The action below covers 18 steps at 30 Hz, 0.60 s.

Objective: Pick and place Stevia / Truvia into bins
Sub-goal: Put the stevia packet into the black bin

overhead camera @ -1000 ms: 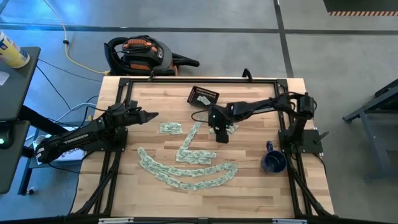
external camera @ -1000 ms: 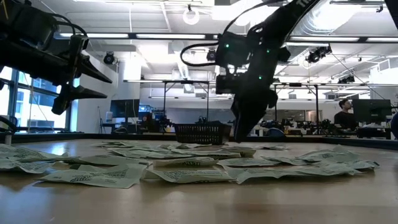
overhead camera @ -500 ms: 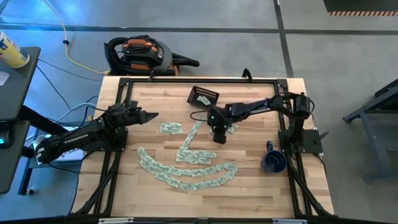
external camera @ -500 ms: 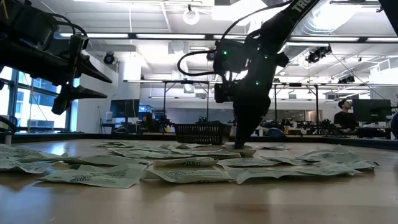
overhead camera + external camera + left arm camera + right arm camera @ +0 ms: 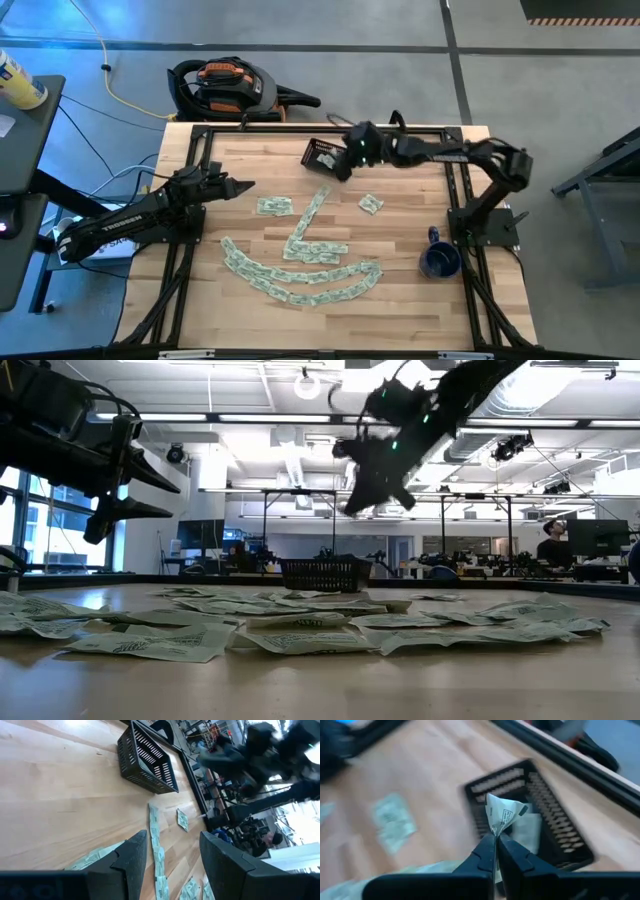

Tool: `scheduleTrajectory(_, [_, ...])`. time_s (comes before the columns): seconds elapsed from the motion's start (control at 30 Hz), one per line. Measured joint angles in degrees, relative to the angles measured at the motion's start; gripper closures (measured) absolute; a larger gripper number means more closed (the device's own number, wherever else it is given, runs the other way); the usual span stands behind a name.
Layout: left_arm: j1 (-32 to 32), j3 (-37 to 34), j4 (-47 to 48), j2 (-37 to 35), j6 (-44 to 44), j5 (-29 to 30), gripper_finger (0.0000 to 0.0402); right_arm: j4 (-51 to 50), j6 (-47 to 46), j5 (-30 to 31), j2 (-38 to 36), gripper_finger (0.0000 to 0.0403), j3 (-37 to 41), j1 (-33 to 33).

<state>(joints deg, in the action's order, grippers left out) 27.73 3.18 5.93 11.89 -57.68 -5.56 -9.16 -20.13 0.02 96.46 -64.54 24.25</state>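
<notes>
Left jaws [image 5: 243,185] spread wide with nothing between them, parked mid-left of the high view over bare surface [image 5: 240,150]; that arm looks idle. Right jaws [image 5: 496,838] pinched tight on one Stevia / Truvia sachet [image 5: 501,814], hanging in the air top centre of the high view, right beside or just over the basket [image 5: 327,155]; can't tell which from above. Right wrist view puts the basket directly under the sachet.

Progress: early, I'd say. Most sachets are still out on the surface: small cluster [image 5: 274,206] left of centre, a diagonal strip [image 5: 310,212] in the middle, a long curved band [image 5: 300,278] along the lower centre, one loner [image 5: 371,204] right of centre. Only the pinched one is on its way.

Containers: basket holds at least one pale sachet [image 5: 527,827] on its floor, per the right wrist view; exact count unclear. Dark blue mug [image 5: 439,261] lower right of the high view, contents not visible, not part of this job.
</notes>
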Motion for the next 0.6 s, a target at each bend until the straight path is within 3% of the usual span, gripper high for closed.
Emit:
scheduleTrajectory(0.17, [0.0,0.0,0.0,0.0,0.3,0.0,0.0186,-0.1,6.9,-5.0,8.5,0.0366,-5.7,2.8])
scheduleTrajectory(0.33, [0.0,0.0,0.0,0.0,0.2,0.0,0.0186,-10.3,11.2,-3.2,15.2,0.032,-13.4,3.1])
scheduleTrajectory(0.6, [0.0,-0.2,-2.7,0.0,-2.2,1.2,0.0186,-24.0,17.7,-3.0,13.0,0.0233,-18.9,2.1])
